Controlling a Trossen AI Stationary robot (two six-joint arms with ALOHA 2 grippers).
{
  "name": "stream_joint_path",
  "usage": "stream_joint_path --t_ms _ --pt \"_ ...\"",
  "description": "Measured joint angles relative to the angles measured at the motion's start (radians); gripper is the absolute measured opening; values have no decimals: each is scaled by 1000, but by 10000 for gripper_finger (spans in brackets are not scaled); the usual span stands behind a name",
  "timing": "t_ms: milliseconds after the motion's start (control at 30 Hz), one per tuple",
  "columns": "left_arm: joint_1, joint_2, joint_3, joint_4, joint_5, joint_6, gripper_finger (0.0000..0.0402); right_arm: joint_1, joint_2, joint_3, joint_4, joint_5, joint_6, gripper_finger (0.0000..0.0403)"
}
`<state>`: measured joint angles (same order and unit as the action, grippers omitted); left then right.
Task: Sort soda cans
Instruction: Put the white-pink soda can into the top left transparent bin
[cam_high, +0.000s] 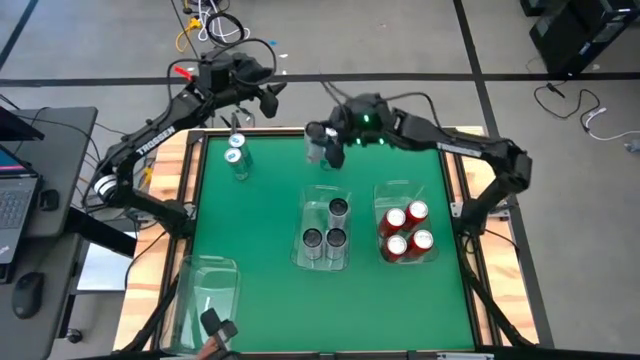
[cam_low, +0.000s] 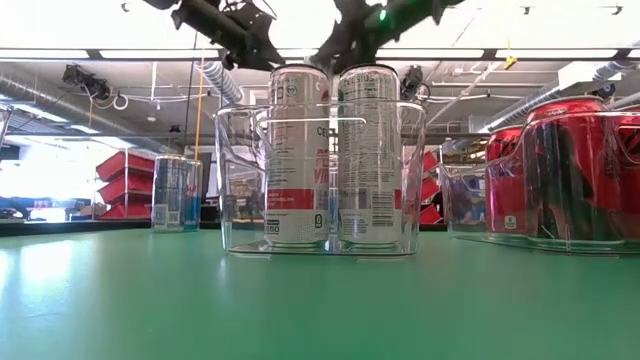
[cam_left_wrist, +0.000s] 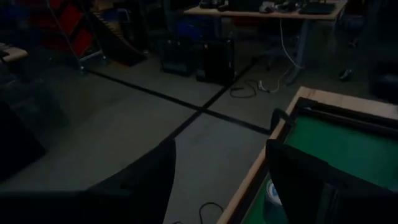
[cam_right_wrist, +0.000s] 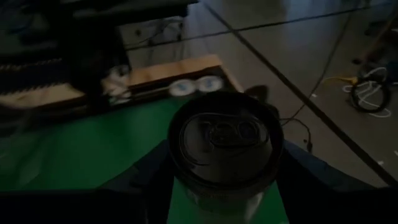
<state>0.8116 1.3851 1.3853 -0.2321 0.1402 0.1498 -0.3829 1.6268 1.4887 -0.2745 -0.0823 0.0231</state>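
Note:
My right gripper (cam_high: 322, 148) is over the table's far edge, shut on a dark grey soda can (cam_right_wrist: 224, 140) whose top fills the right wrist view. My left gripper (cam_high: 243, 118) hangs open at the far-left corner, just beyond two silver cans with pale teal tops (cam_high: 236, 150) that stand on their bases. Three dark grey cans (cam_high: 330, 230) stand in the middle clear bin (cam_high: 322, 192). Several red cans (cam_high: 405, 230) stand in the right clear bin (cam_high: 398, 186). In the low view the grey cans (cam_low: 330, 150) are in front, and a teal-topped can (cam_low: 177, 195) is at left. My right gripper holds the dark grey can by its side wall just below the top rim (cam_right_wrist: 186, 180), pinched between the two fingers, one on each side. The can sits upright in the hold. Its base is off the table.
A third clear bin (cam_high: 205, 290) stands at the near-left corner with no can in it. A person's hand with a dark object (cam_high: 215, 330) is at the near edge beside it. Bare green mat (cam_high: 270, 210) lies between the teal-topped cans and the middle bin.

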Motion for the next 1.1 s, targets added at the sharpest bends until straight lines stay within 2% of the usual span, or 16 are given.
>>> stream_joint_path --t_ms 233,367,600,767,1100 --pt "-4 -4 0 -2 4 -3 252 218 -50 -53 -41 129 56 221" --pt "-8 -4 0 -7 8 -4 252 307 -45 -108 -31 246 105 221" --pt "-9 -4 0 -15 10 -5 252 398 -43 -240 132 389 211 221" --pt "-9 -4 0 -17 10 -5 252 421 -42 -305 210 401 263 221" --pt "-9 -4 0 -24 11 -5 252 436 -41 -385 260 404 273 221"
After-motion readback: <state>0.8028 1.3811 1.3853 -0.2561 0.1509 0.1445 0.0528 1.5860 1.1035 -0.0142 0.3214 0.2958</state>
